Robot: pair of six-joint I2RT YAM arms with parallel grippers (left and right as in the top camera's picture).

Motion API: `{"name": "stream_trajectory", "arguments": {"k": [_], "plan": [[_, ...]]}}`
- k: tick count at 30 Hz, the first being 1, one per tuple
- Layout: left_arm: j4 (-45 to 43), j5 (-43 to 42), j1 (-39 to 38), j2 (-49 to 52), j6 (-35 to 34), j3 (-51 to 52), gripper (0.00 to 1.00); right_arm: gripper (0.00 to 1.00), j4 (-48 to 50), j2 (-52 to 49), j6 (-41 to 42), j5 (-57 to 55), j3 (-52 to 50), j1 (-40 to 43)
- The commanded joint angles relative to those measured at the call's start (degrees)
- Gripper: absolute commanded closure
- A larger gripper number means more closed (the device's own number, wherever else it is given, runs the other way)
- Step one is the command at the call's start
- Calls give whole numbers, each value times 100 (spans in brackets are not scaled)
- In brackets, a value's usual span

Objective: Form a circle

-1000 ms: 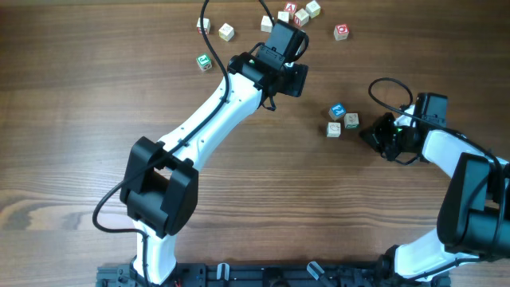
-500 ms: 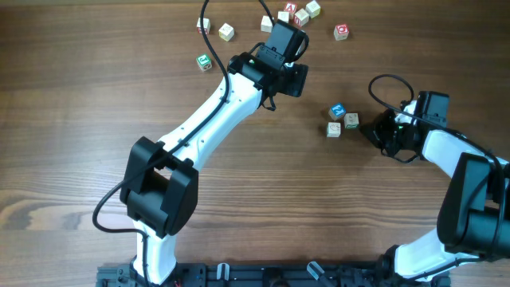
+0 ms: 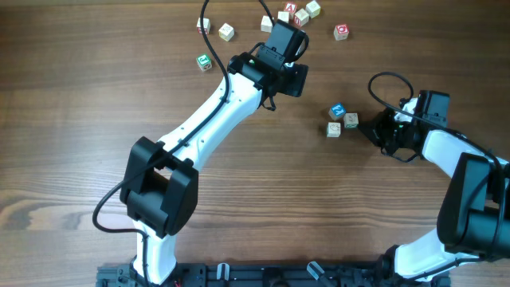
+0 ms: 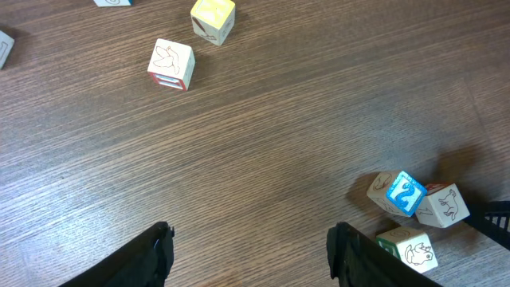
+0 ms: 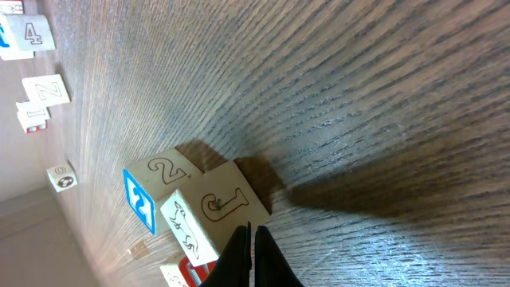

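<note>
Right of table centre, tight group of three small pale wooden cubes with printed faces (image 3: 351, 120) is sitting as a clump, not a ring; blue-faced cube (image 3: 338, 111) is touching its neighbours; right gripper (image 5: 249, 239) is pinched fully closed on nothing, tips sitting at or just beside the cube with the hook-shaped print (image 5: 225, 206); cannot tell if it's actually making contact.

Risks, my read: a narrow closed tip meeting a flat face off-centre is likely spinning the cube instead of sliding it straight; since the cubes are touching, one nudge is probably dragging all three; cubes are looking light, square-edged and smooth-sided, so tipping is possible; dark wood-grain tabletop (image 3: 80, 96) is showing fine ridged grain, so sliding may be going jerky.

Left gripper (image 4: 249, 239) is hanging open and empty over bare wood near the clump; loose pale cubes (image 3: 227, 32) are lying well apart at the far side; a ring is likely needing those.
</note>
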State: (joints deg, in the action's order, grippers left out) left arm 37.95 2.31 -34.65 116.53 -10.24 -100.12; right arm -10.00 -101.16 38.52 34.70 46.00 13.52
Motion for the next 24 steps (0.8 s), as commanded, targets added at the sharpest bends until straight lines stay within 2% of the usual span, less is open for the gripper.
{"name": "stream_trajectory", "arguments": {"k": [1, 7, 12, 20, 24], "plan": [[0, 59, 11, -103, -72, 4, 35, 95, 33, -74, -85, 140, 33, -17], [0, 59, 11, -103, -72, 2, 35, 95, -50, -74, -109, 76, 33, -17], [0, 59, 11, -103, -72, 4, 35, 96, -319, -63, -157, -448, 39, -15], [-44, 28, 11, -103, -101, 4, 35, 96, -1244, 387, -887, -1366, 363, 136], [-17, -435, 11, -103, -245, 4, 36, 96, -1585, 905, -1141, -1593, 426, 133]]}}
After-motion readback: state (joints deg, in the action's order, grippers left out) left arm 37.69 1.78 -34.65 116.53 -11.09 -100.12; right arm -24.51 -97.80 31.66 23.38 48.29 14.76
